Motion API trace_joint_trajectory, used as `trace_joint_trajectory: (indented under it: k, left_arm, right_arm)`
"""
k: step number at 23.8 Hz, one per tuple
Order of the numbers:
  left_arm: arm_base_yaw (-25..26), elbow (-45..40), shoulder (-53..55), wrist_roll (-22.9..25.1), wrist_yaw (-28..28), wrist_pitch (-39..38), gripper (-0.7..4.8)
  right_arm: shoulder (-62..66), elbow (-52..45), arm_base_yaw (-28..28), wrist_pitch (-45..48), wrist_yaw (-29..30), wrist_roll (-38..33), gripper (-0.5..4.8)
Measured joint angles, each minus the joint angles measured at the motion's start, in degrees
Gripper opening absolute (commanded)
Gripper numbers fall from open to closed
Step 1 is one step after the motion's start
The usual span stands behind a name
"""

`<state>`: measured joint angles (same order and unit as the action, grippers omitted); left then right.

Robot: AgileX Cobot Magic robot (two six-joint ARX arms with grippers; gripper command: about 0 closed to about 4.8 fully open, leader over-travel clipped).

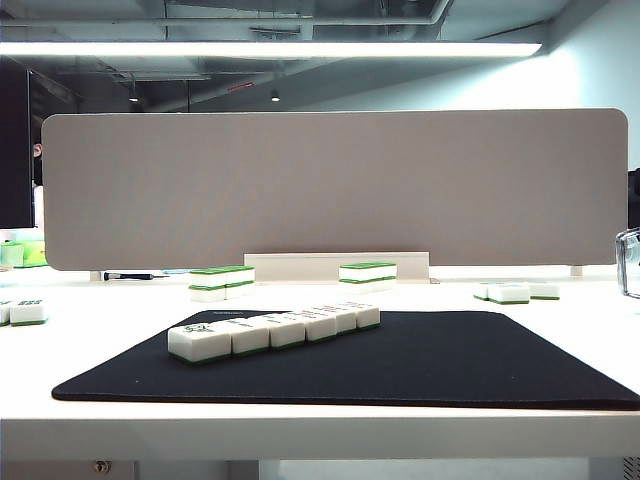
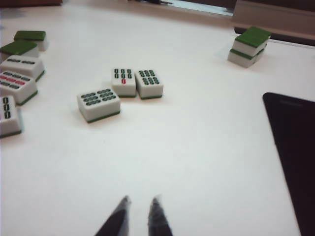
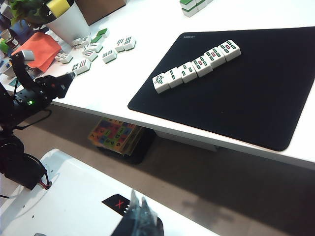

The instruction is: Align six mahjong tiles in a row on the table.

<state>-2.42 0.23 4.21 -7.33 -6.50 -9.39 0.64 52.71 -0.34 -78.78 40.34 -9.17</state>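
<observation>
The six mahjong tiles (image 1: pixel 272 330) lie face up, touching side by side in one slanted row on the black mat (image 1: pixel 450 360), which lies on the white table (image 1: pixel 330 412). The right wrist view shows the same row of tiles (image 3: pixel 195 66). Neither gripper shows in the exterior view. My left gripper (image 2: pixel 140 202) hovers low over bare table beside the mat's corner, its fingertips (image 2: pixel 124 202) a narrow gap apart with nothing between them. My right gripper (image 3: pixel 137 205) hangs shut and empty out past the table's front edge, over a white base with a red X.
Loose face-up tiles (image 2: pixel 121 88) lie ahead of the left gripper, several more (image 2: pixel 18 78) off to one side, and a green-topped stack (image 2: pixel 249 46) stands further off. A grey divider panel (image 1: pixel 330 190) closes the back. The left arm (image 3: pixel 34 96) shows at the table's edge.
</observation>
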Motion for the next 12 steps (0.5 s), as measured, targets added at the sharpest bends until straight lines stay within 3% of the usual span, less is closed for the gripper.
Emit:
trace_joint_trajectory:
  k: [12]
  left_arm:
    - [0.00,0.11,-4.13,3.15,0.57,-0.31,0.53]
  right_arm:
    - [0.00,0.02,0.00,0.00,0.02,0.00,-0.01]
